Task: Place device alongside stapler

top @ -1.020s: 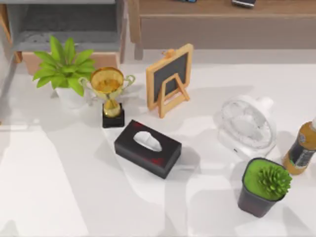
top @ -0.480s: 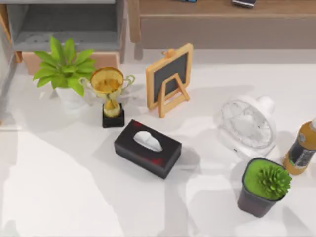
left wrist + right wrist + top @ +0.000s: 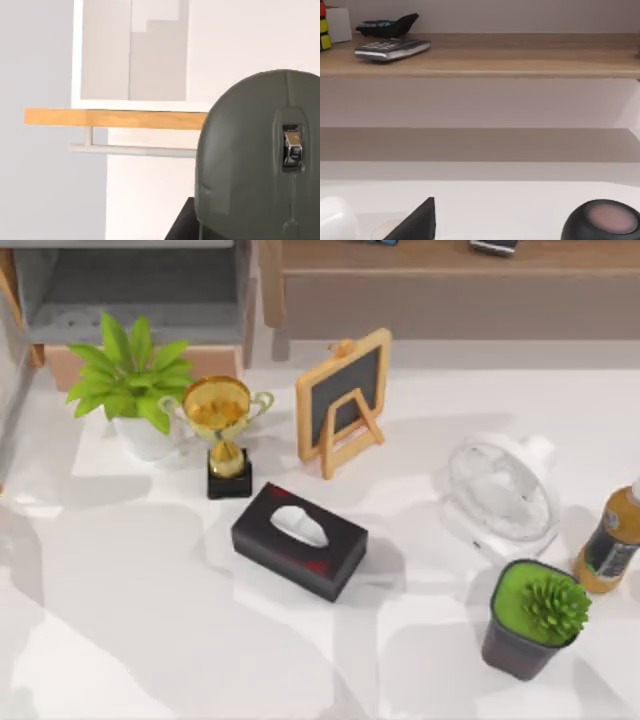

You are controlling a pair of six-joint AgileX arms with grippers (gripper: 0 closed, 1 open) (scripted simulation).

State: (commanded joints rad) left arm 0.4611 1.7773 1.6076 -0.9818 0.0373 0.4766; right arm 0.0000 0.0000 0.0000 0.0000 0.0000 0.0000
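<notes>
The device is a dark grey-green mouse (image 3: 260, 160) with a metal scroll wheel. It hangs very close in the left wrist view, off any surface, with a wall and a wooden ledge (image 3: 115, 118) behind it, and my left gripper is shut on it. In the right wrist view, a black stapler (image 3: 387, 24) with teal marks lies on a wooden shelf (image 3: 520, 57), next to a grey calculator-like slab (image 3: 392, 49). A black wedge of my right gripper (image 3: 417, 222) shows low in that view, well below the shelf.
On the white table stand a leafy plant (image 3: 130, 375), gold trophy (image 3: 222, 425), small chalkboard (image 3: 343, 400), black tissue box (image 3: 300, 540), white fan (image 3: 500, 495), potted succulent (image 3: 532, 618) and bottle (image 3: 612, 545). The shelf (image 3: 450, 260) runs along the back.
Shadows over the left and front of the table have shifted and spread. None of the objects on the table has moved.
</notes>
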